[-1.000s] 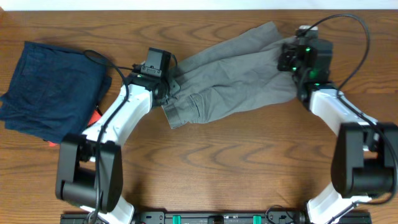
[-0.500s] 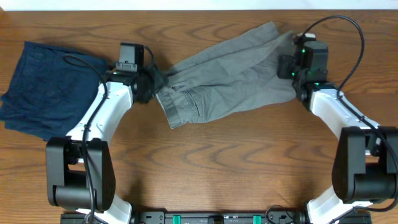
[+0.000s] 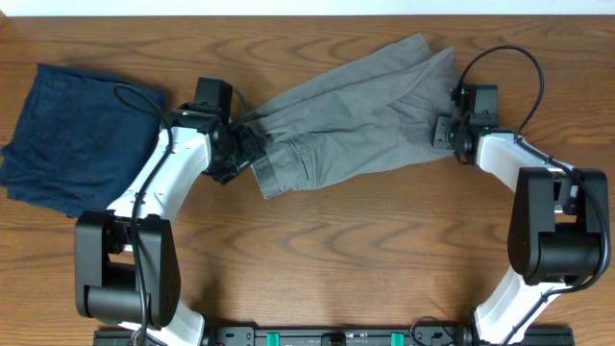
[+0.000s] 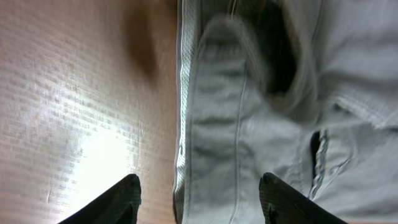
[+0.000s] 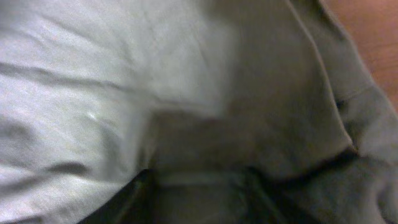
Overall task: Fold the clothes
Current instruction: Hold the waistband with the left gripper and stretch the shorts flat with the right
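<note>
The grey shorts (image 3: pixel 356 125) lie spread slantwise across the middle of the table, waistband end at the left. My left gripper (image 3: pixel 245 152) is open at that waistband end. In the left wrist view its fingers (image 4: pixel 200 198) straddle the waistband edge (image 4: pixel 214 137), one finger over bare wood, one over fabric. My right gripper (image 3: pixel 445 132) is at the shorts' right edge. In the right wrist view its fingers (image 5: pixel 198 194) are apart and low over blurred grey fabric (image 5: pixel 124 81).
A dark navy folded garment (image 3: pixel 82 135) lies at the far left, beside my left arm. Bare wooden table (image 3: pixel 365 250) stretches along the front. Black cables loop above both wrists.
My left gripper swung left, then came back toward the front at the waistband end, which now lies flatter. My right gripper moved toward the front along the shorts' right edge.
</note>
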`<act>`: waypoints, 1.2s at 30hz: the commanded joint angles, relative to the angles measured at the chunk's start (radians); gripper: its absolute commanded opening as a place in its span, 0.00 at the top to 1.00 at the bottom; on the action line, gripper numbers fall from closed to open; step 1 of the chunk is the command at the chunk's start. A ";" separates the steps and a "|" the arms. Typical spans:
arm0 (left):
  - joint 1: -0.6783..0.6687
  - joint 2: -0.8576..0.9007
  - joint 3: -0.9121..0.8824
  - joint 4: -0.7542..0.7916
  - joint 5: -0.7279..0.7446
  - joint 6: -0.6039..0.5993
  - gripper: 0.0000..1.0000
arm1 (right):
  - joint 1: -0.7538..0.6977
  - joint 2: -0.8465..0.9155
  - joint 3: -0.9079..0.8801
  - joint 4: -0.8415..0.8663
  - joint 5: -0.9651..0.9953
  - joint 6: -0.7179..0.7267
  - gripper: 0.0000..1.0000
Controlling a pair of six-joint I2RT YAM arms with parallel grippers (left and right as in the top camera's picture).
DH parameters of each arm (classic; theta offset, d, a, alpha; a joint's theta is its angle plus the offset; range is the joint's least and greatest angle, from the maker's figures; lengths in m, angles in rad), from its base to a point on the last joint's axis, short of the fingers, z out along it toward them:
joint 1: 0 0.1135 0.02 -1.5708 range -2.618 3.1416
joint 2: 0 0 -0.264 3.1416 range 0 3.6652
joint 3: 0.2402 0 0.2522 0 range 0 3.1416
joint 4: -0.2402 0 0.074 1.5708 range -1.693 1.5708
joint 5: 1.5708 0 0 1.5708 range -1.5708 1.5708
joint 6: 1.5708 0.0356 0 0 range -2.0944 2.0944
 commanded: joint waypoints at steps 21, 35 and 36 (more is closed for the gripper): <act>-0.002 -0.003 0.005 -0.083 -0.006 0.167 0.27 | -0.023 -0.291 -0.012 -0.543 0.055 0.206 0.46; -0.002 -0.003 0.005 -0.084 -0.006 0.166 0.27 | -0.017 -0.163 -0.012 -0.238 0.025 0.180 0.64; -0.002 -0.003 0.005 -0.083 -0.006 0.166 0.27 | -0.017 -0.138 -0.012 -0.150 0.025 0.180 0.63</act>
